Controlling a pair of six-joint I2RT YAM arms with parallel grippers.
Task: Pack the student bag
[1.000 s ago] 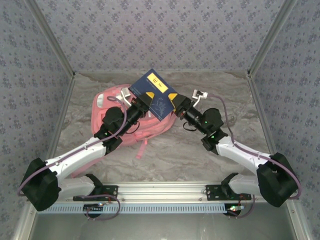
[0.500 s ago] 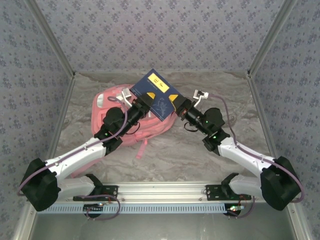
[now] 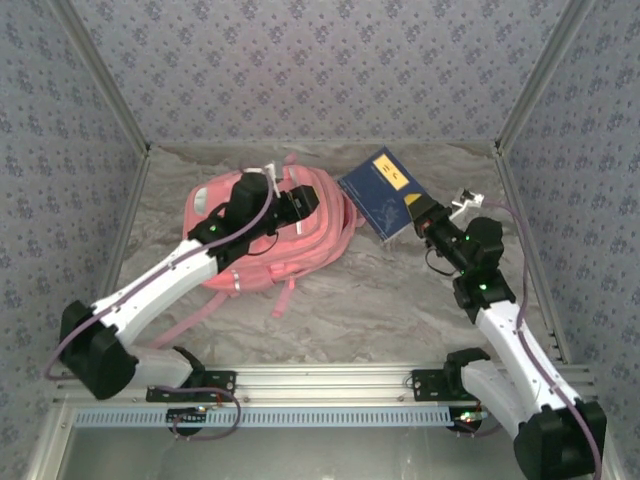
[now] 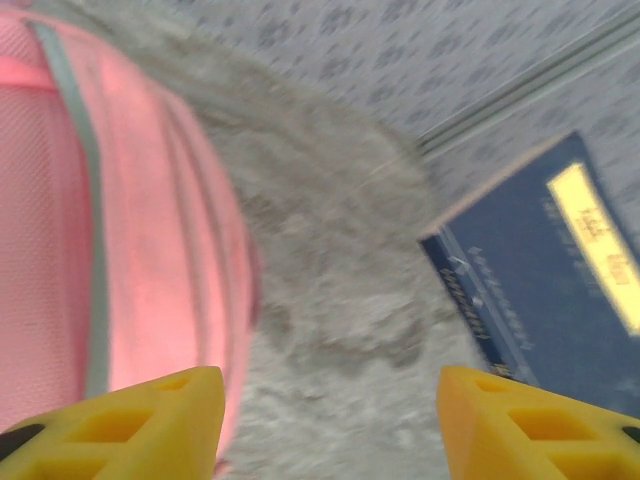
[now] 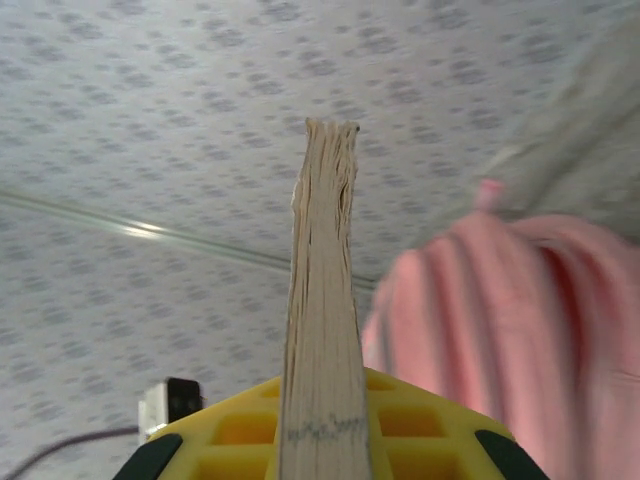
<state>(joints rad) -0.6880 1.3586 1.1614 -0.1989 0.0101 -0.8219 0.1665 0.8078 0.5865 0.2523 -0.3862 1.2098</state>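
The student bag [image 3: 262, 243] lies flat on the table, left of centre, pink with pale strips. My left gripper [image 3: 303, 203] hovers over the bag's upper right edge, open with nothing between its yellow fingertips [image 4: 140, 415]. In the left wrist view the bag [image 4: 60, 250] is on the left and a dark blue book [image 4: 560, 280] with a yellow label on the right. My right gripper [image 3: 417, 212] is shut on that book [image 3: 383, 192], holding it tilted up, to the right of the bag. In the right wrist view the book's page edge [image 5: 322, 300] stands between the yellow jaws, with the bag [image 5: 510, 320] beyond.
Marbled tabletop [image 3: 380, 300] lies open in front of the bag and to its right. Patterned walls [image 3: 320, 70] close in the back and both sides. A loose pink strap [image 3: 284, 297] trails toward the near edge. The metal rail [image 3: 320, 385] runs along the front.
My left gripper has let go of the book and opened, staying over the bag. The right arm has carried the book to the right, off the bag.
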